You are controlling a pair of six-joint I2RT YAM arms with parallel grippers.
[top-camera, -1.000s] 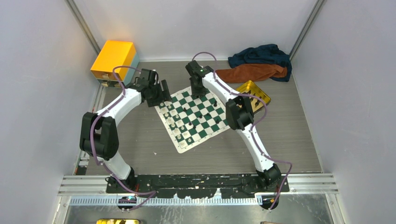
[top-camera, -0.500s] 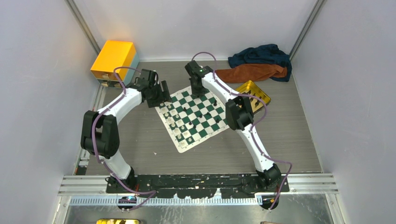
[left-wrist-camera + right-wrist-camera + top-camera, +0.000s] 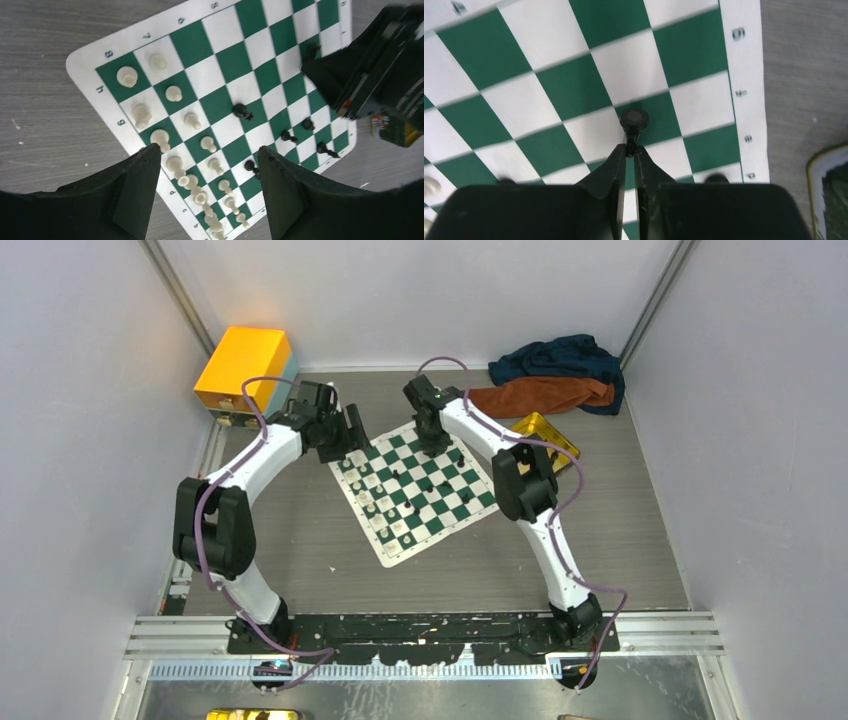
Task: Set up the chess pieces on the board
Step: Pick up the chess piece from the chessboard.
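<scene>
Right end effector (image 3: pixel 630 150) clamped on black piece (image 3: pixel 634 118) over board (image 3: pixel 549 95), toward bench (image 3: pixel 620 540) far edge. Left end effector (image 3: pixel 207 152) open above board.

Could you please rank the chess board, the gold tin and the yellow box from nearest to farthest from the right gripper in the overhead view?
From the right gripper, shut on a black chess piece:
1. Board, directly beneath it.
2. Gold tin, to its right, off the board.
3. Yellow box, far-left corner.
</scene>
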